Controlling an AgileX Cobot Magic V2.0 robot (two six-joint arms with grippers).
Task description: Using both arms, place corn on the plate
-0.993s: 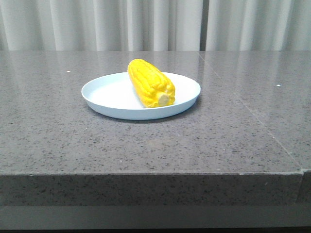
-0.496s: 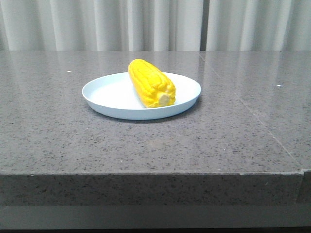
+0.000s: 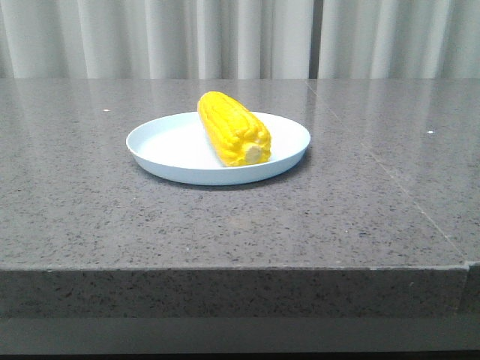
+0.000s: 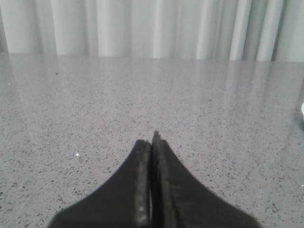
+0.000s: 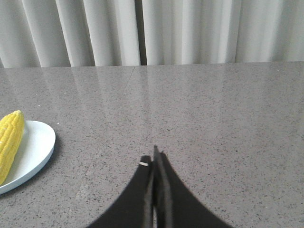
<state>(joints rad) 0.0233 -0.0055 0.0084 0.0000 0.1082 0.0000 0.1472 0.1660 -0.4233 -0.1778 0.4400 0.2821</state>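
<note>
The yellow corn (image 3: 233, 128) lies on the pale blue-white plate (image 3: 172, 142) in the middle of the grey stone table, its pale stub end toward the camera. Neither gripper shows in the front view. In the right wrist view the corn (image 5: 9, 142) and the plate (image 5: 35, 149) sit off to one side, well apart from my right gripper (image 5: 153, 160), which is shut and empty over bare table. My left gripper (image 4: 151, 142) is shut and empty over bare table; only a sliver of the plate (image 4: 302, 110) shows at that view's edge.
The grey speckled stone table (image 3: 360, 217) has a seam line (image 3: 409, 199) running on its right side and a front edge (image 3: 225, 268) near the camera. Pale curtains (image 3: 240, 37) hang behind the table.
</note>
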